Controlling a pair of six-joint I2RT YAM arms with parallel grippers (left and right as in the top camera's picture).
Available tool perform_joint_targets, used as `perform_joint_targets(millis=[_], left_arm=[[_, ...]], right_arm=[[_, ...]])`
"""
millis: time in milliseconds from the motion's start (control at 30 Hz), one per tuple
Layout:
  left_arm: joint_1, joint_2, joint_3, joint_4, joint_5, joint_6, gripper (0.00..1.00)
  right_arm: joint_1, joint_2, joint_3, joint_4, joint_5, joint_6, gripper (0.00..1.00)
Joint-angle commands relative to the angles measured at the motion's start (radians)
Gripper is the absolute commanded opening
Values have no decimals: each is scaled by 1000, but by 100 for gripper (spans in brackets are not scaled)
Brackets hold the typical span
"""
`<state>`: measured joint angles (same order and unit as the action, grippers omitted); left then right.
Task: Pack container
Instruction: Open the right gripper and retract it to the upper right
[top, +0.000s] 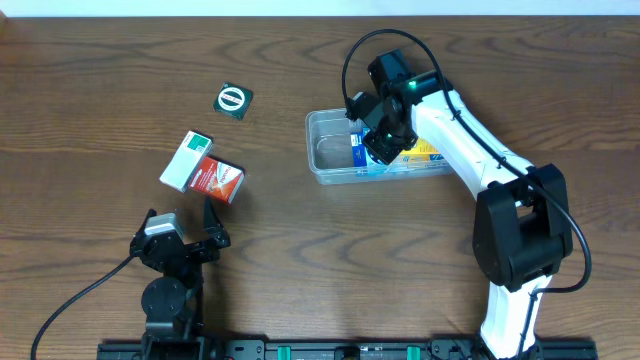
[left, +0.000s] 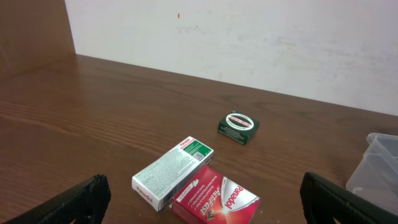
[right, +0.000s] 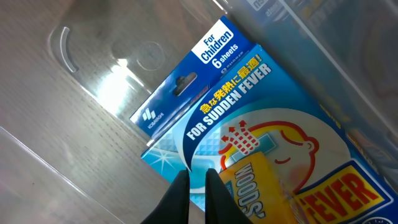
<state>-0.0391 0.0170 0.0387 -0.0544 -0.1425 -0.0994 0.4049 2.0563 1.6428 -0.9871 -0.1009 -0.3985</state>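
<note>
The clear plastic container (top: 328, 152) stands at the table's middle right. A blue fever-patch box (right: 211, 106) lies inside it, with a yellow Woods' box (right: 261, 186) against it. My right gripper (top: 381, 138) hangs inside the container over these boxes. In the right wrist view its fingers (right: 198, 186) are shut with only a thin gap and hold nothing. My left gripper (top: 185, 238) is open and empty near the front left. A red Panadol box (left: 214, 200) and a white-green box (left: 173, 171) lie just ahead of its fingers (left: 205, 202).
A small dark green box (top: 234, 101) lies at the back left, also visible in the left wrist view (left: 239, 126). The container's corner (left: 378, 168) shows at the right edge of the left wrist view. A white wall runs behind the table.
</note>
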Motion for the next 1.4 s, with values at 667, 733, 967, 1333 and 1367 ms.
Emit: perform_joint_targets(millis=[667,733,967,1333,1367], left_arm=[[5,1,-21,-33,-24,13,98],[5,1,-21,-33,-24,13,98],[5,1,-21,-33,-24,13,98],[5,1,-21,-33,-24,13,98],[5,1,-21,-33,-24,13,98]], right_arm=[[147,-2,384,19,-157,2,57],[177,-1,384,43,-140,2,61],[161,-1,384,50,23,152,77],[-217,-1,385,-3,21,382,95],[-250,-1,385,-11,22,393,97]])
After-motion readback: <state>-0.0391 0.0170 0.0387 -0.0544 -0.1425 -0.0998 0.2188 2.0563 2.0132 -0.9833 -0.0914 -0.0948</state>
